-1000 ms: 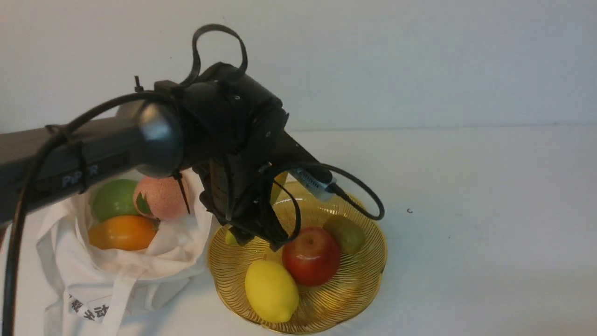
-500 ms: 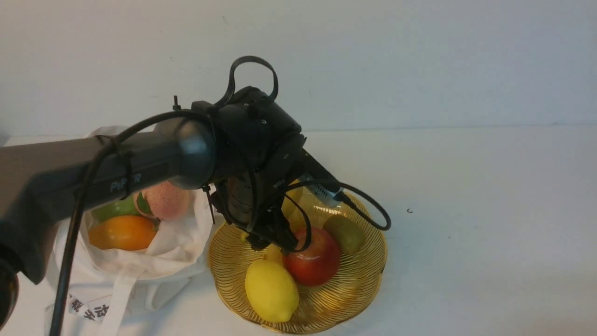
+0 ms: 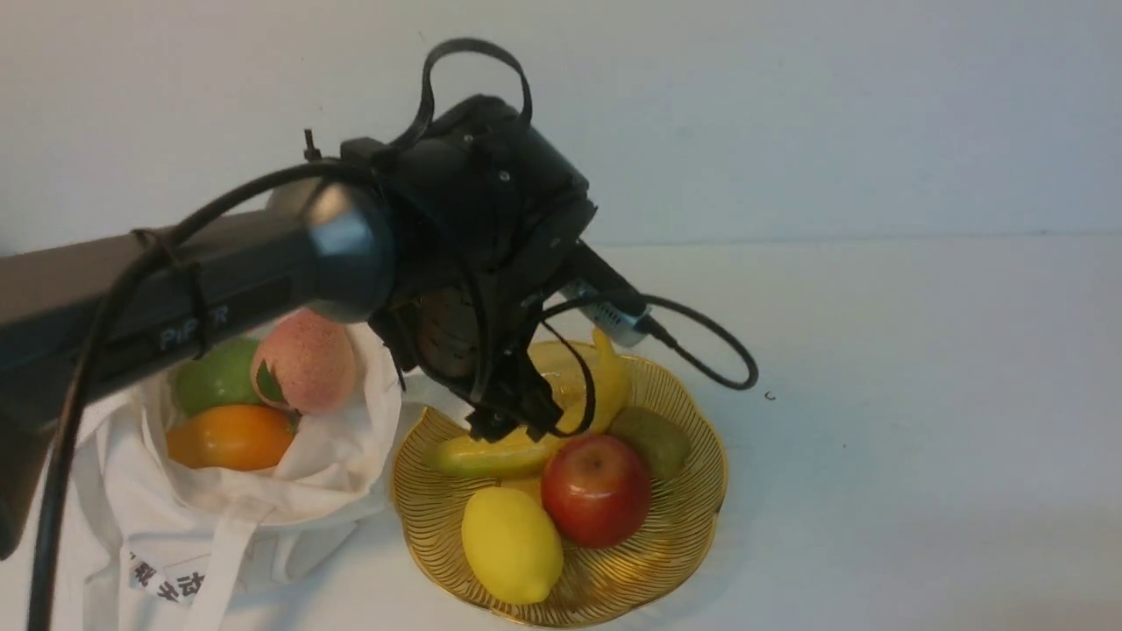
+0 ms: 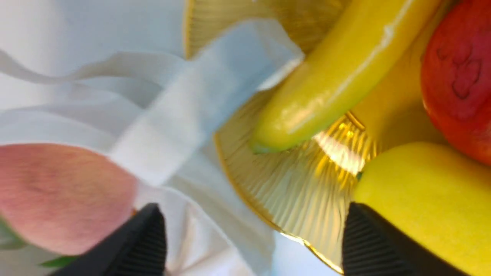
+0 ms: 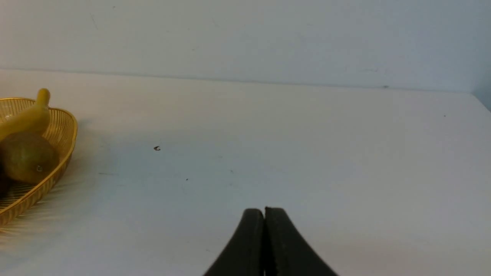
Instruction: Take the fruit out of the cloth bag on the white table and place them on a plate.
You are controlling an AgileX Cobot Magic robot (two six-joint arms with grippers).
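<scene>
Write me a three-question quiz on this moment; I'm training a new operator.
1. True or false: the banana lies in the plate.
2. How many fruits show in the bag? A) one B) three C) five
3. Fill in: the left claw is ___, the right claw is ___.
Key: 1 true; 2 B; 3 open, shut.

Pale lettering "PiP R" stands on the left arm (image 3: 245, 289), one letter hidden under a cable tie (image 3: 200, 307). The cloth bag (image 3: 263, 517) bears dark printed characters at its near left edge, too small to read.
</scene>
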